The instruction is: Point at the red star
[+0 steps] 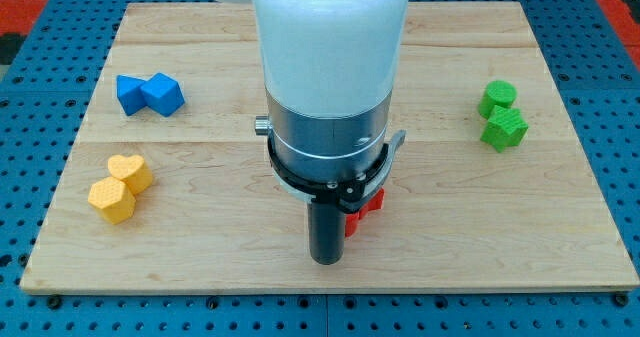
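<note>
Robotics lab — wooden board (330, 67) on blue perforated bench (40, 57).

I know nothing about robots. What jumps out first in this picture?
The big white and silver arm fills the middle of the view, ending in a dark rod; my tip sits near the board's bottom edge, right beside a red block half hidden behind it. Around it lie paired blocks: blue upper left, yellow lower left, green on the right.

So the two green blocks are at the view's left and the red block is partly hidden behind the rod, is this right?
Not quite. The camera view shows the two green blocks at the view's right; the view's left holds the blue blocks and yellow blocks. The red block is indeed partly hidden behind the rod, just right of my tip.
</note>
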